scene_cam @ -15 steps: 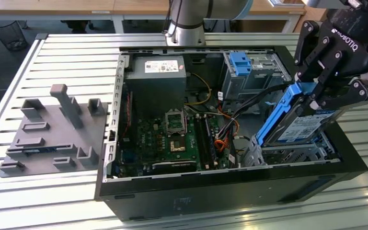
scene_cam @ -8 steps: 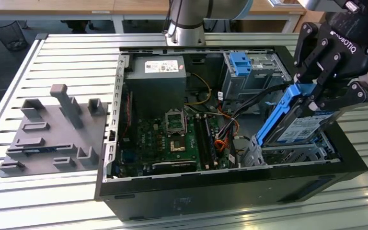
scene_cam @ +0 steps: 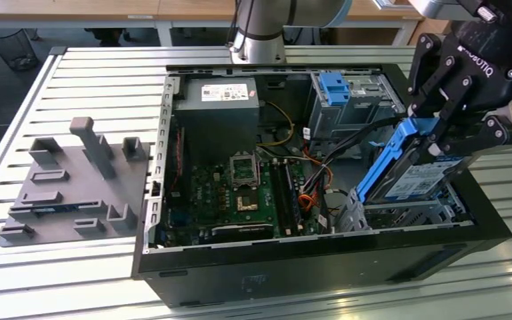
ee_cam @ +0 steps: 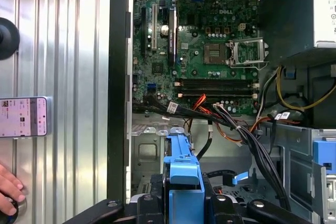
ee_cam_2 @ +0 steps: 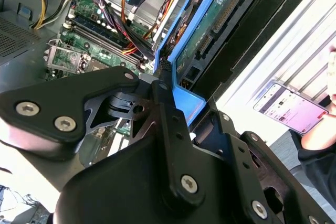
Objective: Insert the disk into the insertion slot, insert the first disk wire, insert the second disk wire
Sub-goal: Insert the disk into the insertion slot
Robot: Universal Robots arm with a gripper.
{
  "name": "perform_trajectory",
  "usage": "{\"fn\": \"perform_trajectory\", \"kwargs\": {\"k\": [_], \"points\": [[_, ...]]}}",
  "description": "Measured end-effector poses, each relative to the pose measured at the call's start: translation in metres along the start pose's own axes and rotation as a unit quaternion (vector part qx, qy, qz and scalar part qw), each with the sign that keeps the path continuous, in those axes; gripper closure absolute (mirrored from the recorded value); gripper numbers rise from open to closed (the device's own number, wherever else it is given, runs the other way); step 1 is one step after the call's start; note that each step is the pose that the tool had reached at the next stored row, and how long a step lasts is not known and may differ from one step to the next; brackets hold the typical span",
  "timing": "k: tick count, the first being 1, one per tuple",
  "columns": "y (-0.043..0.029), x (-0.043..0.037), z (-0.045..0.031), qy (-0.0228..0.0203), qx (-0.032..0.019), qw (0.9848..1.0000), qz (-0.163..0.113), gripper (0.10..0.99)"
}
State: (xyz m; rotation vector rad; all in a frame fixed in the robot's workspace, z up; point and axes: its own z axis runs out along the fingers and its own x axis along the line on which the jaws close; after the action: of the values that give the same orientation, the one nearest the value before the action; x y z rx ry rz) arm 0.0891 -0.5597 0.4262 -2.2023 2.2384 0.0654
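Observation:
My black gripper [scene_cam: 432, 128] is shut on the top edge of the disk [scene_cam: 419, 179], a silver drive with a white-and-blue label in a bright blue carrier [scene_cam: 389, 157]. The disk hangs steeply tilted, its lower end over the insertion slot [scene_cam: 397, 215], the low silver cage at the exterior view's right inside the open computer case. In the second wrist view the disk's green underside [ee_cam_2: 212, 17] rises from the gripper [ee_cam_2: 176, 90]. The first wrist view shows the carrier [ee_cam: 181, 169] above the slot [ee_cam: 149, 153]. Black and orange wires [scene_cam: 345, 143] cross the case; I cannot tell which are the disk wires.
A taller metal bay with a blue bracket [scene_cam: 341, 93] stands behind the slot. The motherboard [scene_cam: 238, 193] and power supply [scene_cam: 216, 100] fill the case. A grey fixture [scene_cam: 69, 180] lies on the slatted table. A phone [ee_cam: 23, 116] and a person's hand [ee_cam: 8, 187] rest beside the case.

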Motion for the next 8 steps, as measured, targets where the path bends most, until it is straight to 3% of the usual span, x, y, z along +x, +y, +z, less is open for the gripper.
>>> {"fn": "perform_trajectory", "kwargs": {"k": [8], "points": [[-0.0001,0.0000,0.0019,0.0000,0.0000,1.0000,0.000,0.722]]}}
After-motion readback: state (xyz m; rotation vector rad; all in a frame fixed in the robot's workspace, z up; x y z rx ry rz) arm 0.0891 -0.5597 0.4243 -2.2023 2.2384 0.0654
